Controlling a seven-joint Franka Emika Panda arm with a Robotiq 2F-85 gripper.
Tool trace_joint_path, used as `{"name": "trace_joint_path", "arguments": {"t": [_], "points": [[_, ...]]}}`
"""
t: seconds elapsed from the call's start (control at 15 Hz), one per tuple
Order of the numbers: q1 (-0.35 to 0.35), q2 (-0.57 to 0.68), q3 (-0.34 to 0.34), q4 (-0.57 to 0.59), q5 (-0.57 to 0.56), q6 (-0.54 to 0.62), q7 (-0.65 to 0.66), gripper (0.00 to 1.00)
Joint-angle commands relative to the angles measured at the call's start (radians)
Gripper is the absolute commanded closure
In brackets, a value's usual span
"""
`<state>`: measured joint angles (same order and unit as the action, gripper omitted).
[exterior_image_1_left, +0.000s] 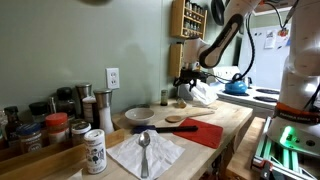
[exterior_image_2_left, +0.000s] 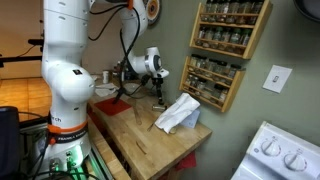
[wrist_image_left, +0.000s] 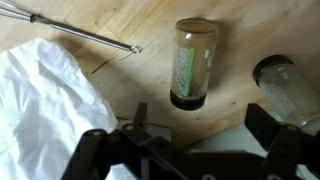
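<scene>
In the wrist view a clear spice jar (wrist_image_left: 193, 60) with a green label and a dark cap lies on its side on the wooden counter (wrist_image_left: 230, 40). Its cap end points toward my gripper (wrist_image_left: 200, 122). The gripper is open: its dark fingers (wrist_image_left: 268, 125) stand wide apart on either side just below the jar, with nothing between them. A second glass jar (wrist_image_left: 285, 85) sits to the right. Both exterior views show the gripper (exterior_image_1_left: 185, 80) (exterior_image_2_left: 158, 82) hanging low over the counter's far end beside a crumpled white towel (exterior_image_1_left: 203, 93) (exterior_image_2_left: 178, 113).
The white towel (wrist_image_left: 45, 100) lies at the left of the jar, with a thin metal rod (wrist_image_left: 80, 30) above it. A spice rack (exterior_image_2_left: 225, 45) hangs on the wall. A cutting board (exterior_image_1_left: 165, 114), a red mat (exterior_image_1_left: 203, 132), a spoon (exterior_image_1_left: 145, 150) and a blue kettle (exterior_image_1_left: 237, 87) are about.
</scene>
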<state>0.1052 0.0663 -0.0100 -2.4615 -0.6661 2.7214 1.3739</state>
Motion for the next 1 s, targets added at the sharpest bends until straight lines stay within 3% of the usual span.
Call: {"name": "trace_joint_path", "arguments": {"t": [0.0, 0.53, 0.67, 0.73, 0.93], "points": [[-0.003, 0.069, -0.011, 0.033, -0.084, 0.046, -0.026, 0.0], [-0.004, 0.177, 0.002, 0.084, -0.059, 0.051, -0.14, 0.02], [-0.002, 0.2, 0.001, 0.095, -0.062, 0.051, -0.151, 0.15], [-0.001, 0.211, 0.002, 0.101, -0.061, 0.053, -0.156, 0.34], [-0.009, 0.23, 0.013, 0.108, -0.037, 0.058, -0.185, 0.58]]}}
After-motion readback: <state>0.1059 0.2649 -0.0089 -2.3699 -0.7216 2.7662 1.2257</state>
